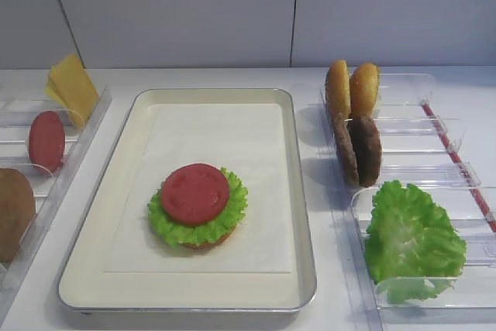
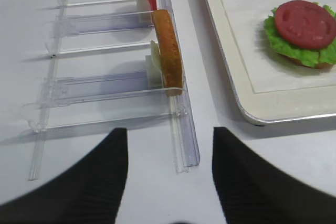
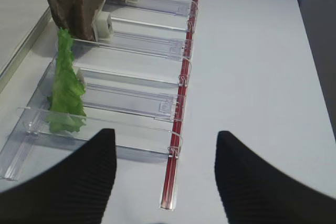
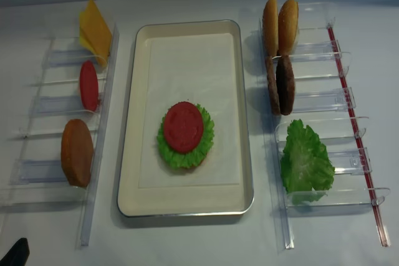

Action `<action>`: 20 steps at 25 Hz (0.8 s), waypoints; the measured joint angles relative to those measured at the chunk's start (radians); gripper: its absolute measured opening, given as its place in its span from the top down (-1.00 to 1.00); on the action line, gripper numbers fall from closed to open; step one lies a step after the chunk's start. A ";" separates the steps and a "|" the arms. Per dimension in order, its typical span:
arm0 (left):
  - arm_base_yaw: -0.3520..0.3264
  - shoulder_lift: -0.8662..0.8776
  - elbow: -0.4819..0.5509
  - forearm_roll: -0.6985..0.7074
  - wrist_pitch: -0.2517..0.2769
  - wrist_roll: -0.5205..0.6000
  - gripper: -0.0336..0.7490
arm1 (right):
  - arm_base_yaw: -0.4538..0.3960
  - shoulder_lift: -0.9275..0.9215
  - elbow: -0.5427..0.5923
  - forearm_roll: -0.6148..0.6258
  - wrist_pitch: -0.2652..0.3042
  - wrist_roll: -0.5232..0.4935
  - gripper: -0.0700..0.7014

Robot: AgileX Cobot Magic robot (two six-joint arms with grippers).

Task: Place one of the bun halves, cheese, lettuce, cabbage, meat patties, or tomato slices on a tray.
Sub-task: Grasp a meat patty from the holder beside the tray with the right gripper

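On the cream tray (image 1: pixel 302 191) lies a stack: a bun half (image 1: pixel 205 243) underneath, lettuce (image 1: pixel 232 215), and a tomato slice (image 1: pixel 194 193) on top. The right rack holds two upright bun halves (image 1: pixel 353 89), two meat patties (image 1: pixel 358 150) and a lettuce leaf (image 1: pixel 411 238). In the left rack stand cheese (image 1: pixel 72 83), a tomato slice (image 1: pixel 46 141) and a bun half (image 1: pixel 14 211). My right gripper (image 3: pixel 165 135) is open and empty, at the near end of the right rack by the lettuce (image 3: pixel 65 87). My left gripper (image 2: pixel 169 129) is open and empty, short of the bun half (image 2: pixel 168 51).
Clear plastic racks (image 4: pixel 324 101) flank the tray on both sides. A red strip (image 3: pixel 181 103) runs along the right rack's outer edge. White table lies to the right of that rack. The tray's near corner (image 2: pixel 247 114) sits right of my left gripper.
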 joint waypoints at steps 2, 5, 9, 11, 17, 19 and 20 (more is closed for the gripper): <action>0.000 0.000 0.000 0.000 0.000 0.000 0.00 | 0.000 0.000 0.000 0.000 0.000 0.000 -0.32; 0.000 0.000 0.000 0.000 0.000 0.000 0.00 | 0.000 0.000 0.000 0.000 0.000 0.000 -0.32; 0.000 0.000 0.000 0.000 0.000 0.000 0.00 | 0.000 0.000 0.000 0.000 0.000 0.000 -0.32; 0.000 0.000 0.000 0.000 0.000 0.000 0.00 | 0.000 0.000 0.000 0.000 0.000 0.000 -0.32; 0.000 0.000 0.000 0.000 0.000 0.000 0.00 | 0.000 0.025 -0.012 0.029 0.000 -0.017 -0.30; 0.000 0.000 0.000 0.000 0.000 0.000 0.00 | 0.000 0.101 -0.040 0.061 -0.015 -0.042 -0.30; 0.000 0.000 0.000 0.000 0.000 0.000 0.00 | 0.000 0.139 -0.059 0.079 -0.024 -0.051 -0.30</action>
